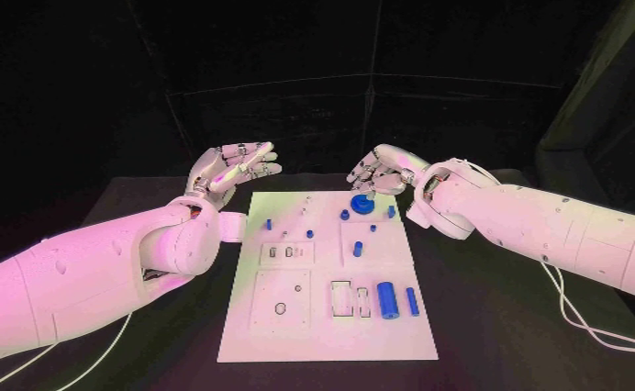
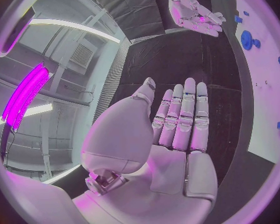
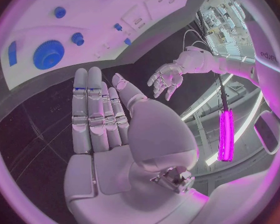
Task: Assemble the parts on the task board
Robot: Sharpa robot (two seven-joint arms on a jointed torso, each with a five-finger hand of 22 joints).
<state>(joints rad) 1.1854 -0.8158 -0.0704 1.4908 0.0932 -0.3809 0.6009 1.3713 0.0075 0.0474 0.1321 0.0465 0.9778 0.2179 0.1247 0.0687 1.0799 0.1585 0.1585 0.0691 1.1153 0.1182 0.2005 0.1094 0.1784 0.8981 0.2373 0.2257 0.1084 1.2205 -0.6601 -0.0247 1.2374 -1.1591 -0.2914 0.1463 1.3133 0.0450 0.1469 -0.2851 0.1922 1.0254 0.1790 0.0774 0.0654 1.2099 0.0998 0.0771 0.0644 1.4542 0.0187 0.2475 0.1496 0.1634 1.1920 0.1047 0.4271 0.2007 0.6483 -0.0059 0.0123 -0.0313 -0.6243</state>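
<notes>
Head view: round blue gear (image 1: pixel 360 200) just below empty, open right hand (image 1: pixel 381 172); left hand (image 1: pixel 236 166) empty, open, farther off.

small parts (image 1: pixel 310 233) too tiny to identify
</notes>
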